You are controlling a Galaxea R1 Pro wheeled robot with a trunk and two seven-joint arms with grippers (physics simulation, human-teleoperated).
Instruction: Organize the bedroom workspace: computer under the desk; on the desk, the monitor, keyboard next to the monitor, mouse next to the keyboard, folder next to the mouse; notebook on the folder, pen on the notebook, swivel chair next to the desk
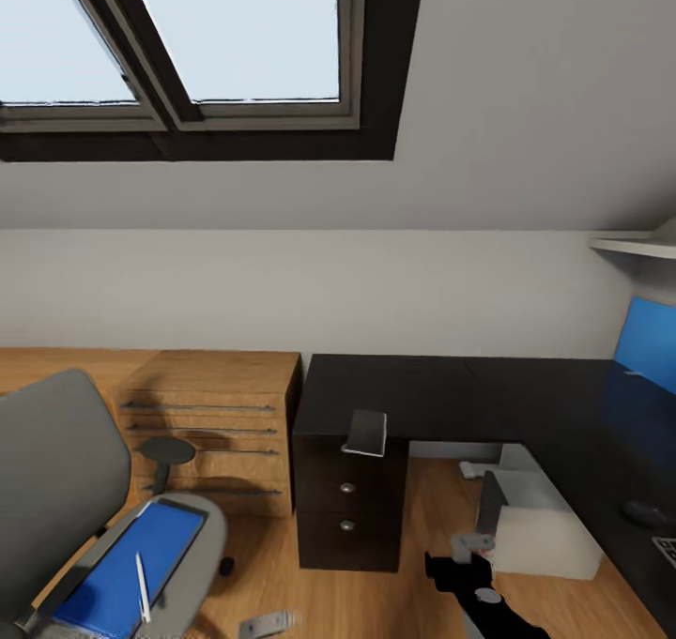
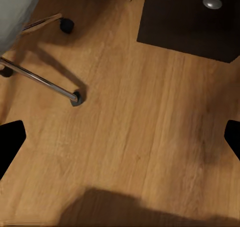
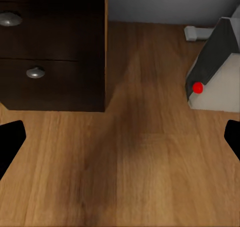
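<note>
Left arm: low and close to the robot, with its wrist camera looking down at the wood floor (image 2: 130,137) by a chair leg and caster.
Left gripper (image 2: 120,142): the two black fingertips sit far apart at the edges of its wrist view, spread wide, holding nothing.
Right arm: a black arm reaching forward low at the bottom of the head view, toward the space under the surface.
Right gripper (image 3: 120,144): its fingertips are also far apart, spread wide and holding nothing, over bare floor between the drawer unit (image 3: 52,47) and the computer (image 3: 215,77).
Swivel chair (image 1: 56,489): grey, at the lower left, in front of the light-wood chest (image 1: 211,433).
Folder (image 1: 127,569): bright blue, lying flat on the chair seat.
Pen (image 1: 142,585): thin and white, lying on top of the folder.
Desk (image 1: 451,390): a shiny black surface along the wall that turns toward the robot on the right.
Notebook (image 1: 366,433): small and dark, on the surface above the drawers, hanging a bit over the front edge.
Computer: light grey box on the floor under the surface, red dot on its front.
Mouse (image 1: 648,513): small dark lump on the surface at the far right.
Keyboard (image 1: 667,550): just a corner shows, near the mouse.
</note>
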